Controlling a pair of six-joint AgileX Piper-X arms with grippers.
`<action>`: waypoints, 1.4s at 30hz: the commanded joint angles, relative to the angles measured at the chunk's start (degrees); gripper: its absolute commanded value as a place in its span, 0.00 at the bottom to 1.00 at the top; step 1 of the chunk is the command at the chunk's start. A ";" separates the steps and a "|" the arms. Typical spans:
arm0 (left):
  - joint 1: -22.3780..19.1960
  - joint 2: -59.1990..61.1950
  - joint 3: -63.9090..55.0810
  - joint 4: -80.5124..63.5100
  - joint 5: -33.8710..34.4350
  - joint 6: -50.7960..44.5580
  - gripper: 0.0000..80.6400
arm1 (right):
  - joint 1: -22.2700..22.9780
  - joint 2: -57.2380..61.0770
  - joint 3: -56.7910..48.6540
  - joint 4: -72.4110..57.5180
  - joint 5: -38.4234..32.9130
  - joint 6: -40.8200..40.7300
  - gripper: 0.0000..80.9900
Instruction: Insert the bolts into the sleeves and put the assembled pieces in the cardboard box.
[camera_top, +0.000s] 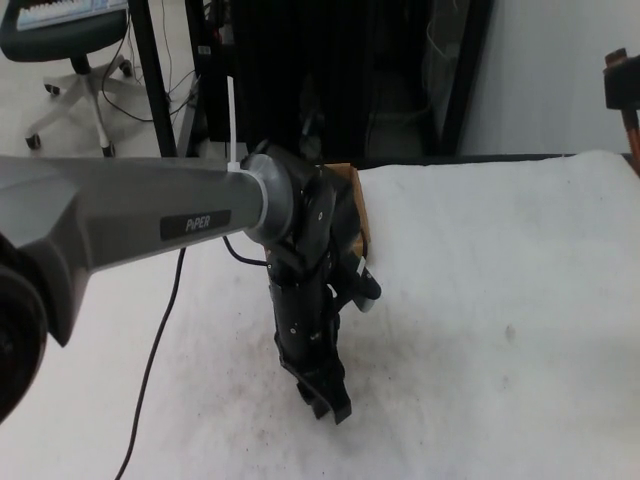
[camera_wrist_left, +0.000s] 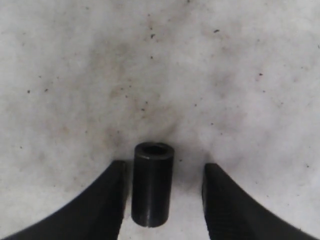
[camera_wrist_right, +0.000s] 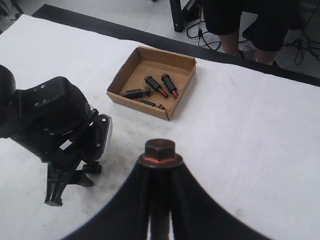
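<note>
A black sleeve (camera_wrist_left: 151, 186) rests on the white cloth with its bored end showing. My left gripper (camera_wrist_left: 164, 166) is open around it; one finger (camera_wrist_left: 107, 202) is almost touching, the other finger (camera_wrist_left: 222, 202) stands a little apart. In the high view the left gripper (camera_top: 325, 398) points down at the bench. My right gripper (camera_wrist_right: 160, 172) is shut on a bolt (camera_wrist_right: 160, 151), whose hex head sticks out past the fingertips, above the cloth. The cardboard box (camera_wrist_right: 181, 85) lies beyond it and holds several assembled pieces (camera_wrist_right: 156, 86).
The left arm (camera_top: 150, 215) crosses the high view and hides most of the cardboard box (camera_top: 352, 182). A black cable (camera_top: 160, 340) trails over the stained white cloth (camera_top: 500, 300). A person's legs (camera_wrist_right: 240, 25) stand past the bench's far edge.
</note>
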 joint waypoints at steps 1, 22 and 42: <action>0.21 0.52 0.37 2.09 -3.47 0.04 0.57 | 0.19 -0.61 -0.22 0.65 -0.43 -0.55 0.01; 1.26 -2.16 0.37 -8.16 15.48 -6.98 0.00 | 0.19 -0.61 -0.22 -0.62 -3.18 -0.84 0.01; 2.40 -34.88 29.67 -65.32 35.30 -36.16 0.00 | 6.07 -0.79 25.58 -82.95 -20.17 46.80 0.01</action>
